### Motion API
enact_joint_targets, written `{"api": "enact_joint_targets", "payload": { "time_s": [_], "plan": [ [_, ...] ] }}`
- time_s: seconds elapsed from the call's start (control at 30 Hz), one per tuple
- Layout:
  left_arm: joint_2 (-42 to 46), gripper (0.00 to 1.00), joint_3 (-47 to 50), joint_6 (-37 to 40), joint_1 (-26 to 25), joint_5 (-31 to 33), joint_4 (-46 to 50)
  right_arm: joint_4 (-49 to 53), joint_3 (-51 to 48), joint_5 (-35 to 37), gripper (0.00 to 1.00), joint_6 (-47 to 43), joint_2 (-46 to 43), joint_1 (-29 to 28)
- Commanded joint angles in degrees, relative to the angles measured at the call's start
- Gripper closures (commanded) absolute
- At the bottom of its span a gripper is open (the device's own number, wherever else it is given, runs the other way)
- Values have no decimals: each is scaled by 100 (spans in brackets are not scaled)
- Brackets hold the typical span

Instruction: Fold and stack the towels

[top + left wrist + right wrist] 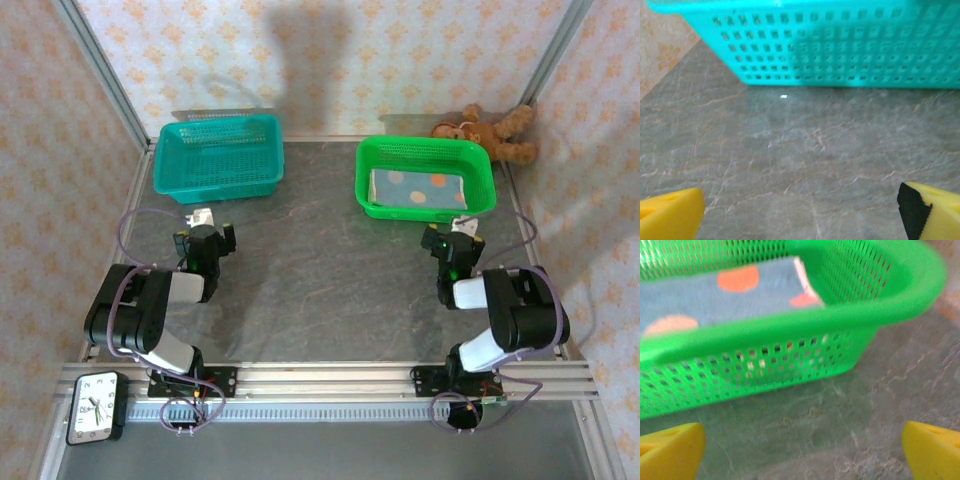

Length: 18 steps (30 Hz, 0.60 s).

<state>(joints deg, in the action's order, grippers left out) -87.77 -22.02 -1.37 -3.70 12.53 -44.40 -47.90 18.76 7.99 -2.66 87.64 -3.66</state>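
A blue towel with orange dots (424,186) lies flat inside the green basket (366,175) at the back right; the right wrist view shows the towel (730,295) over the basket's near rim (790,322). My right gripper (453,240) hovers just in front of that basket, open, with bare table between its yellow fingers (670,450). My left gripper (205,240) is open too, in front of the teal basket (217,185), whose side wall (840,50) faces the left wrist camera. Nothing sits between its fingers (670,215).
A brown teddy bear (495,132) lies behind the green basket in the back right corner. A small clock (97,405) stands at the near left, off the table. Patterned walls and metal posts close in the left, back and right sides.
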Motion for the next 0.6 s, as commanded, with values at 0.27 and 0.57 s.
{"api": "enact_joint_targets", "payload": {
  "time_s": [0.27, 0.57],
  "plan": [
    [32, 0, -8, 144, 21, -61, -591, 244, 471, -89, 1, 49, -48, 102],
    [29, 0, -4, 139, 19, -62, -592, 212, 479, -96, 1, 55, -29, 107]
  ]
}}
